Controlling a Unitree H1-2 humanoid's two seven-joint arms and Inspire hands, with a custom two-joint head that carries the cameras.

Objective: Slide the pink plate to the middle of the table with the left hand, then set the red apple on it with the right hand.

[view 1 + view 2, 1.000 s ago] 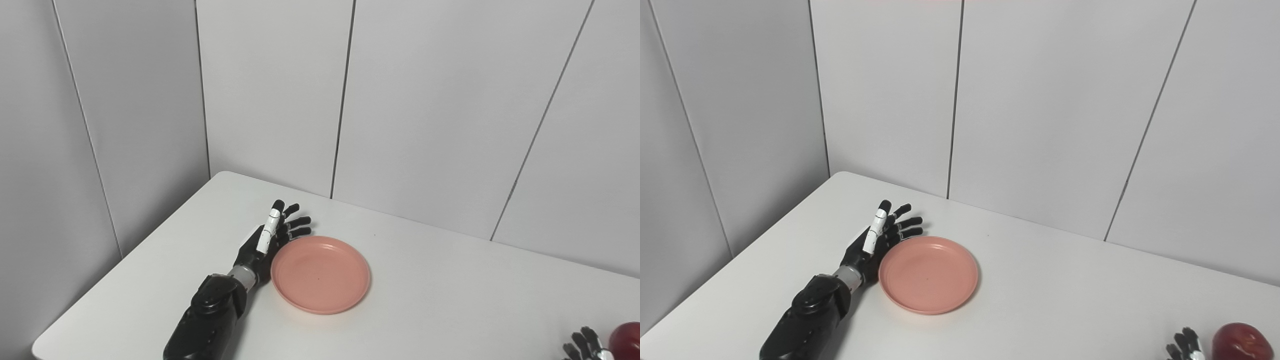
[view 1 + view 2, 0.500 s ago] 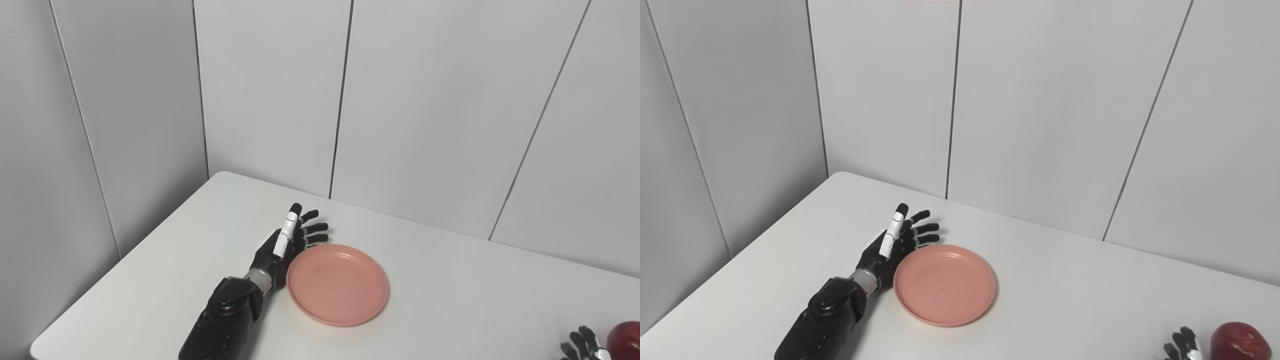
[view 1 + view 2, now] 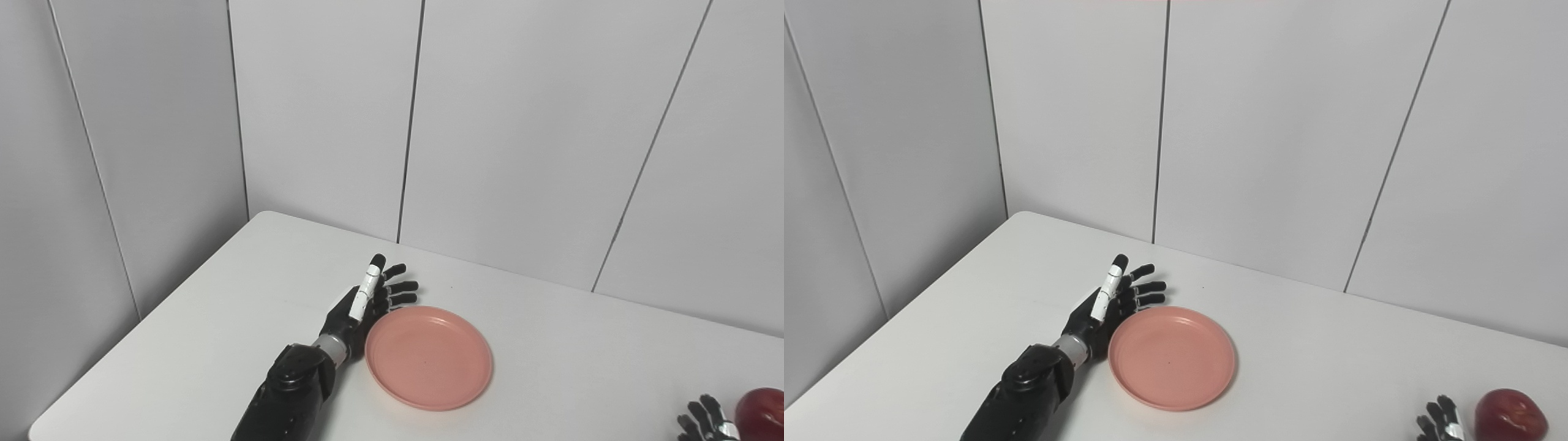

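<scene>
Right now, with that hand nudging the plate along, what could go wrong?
The left hand only presses its open side against the rim of the pink plate; nothing grips it, so the plate might spin or slip away from the push. The red apple sits near the table's right end beside the right hand, whose fingers are spread; a careless reach might roll it off.

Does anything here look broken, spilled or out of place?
Nothing stands out. The pink plate lies flat and empty on the table, the left hand open against its edge. The red apple sits whole beside the right hand.
</scene>
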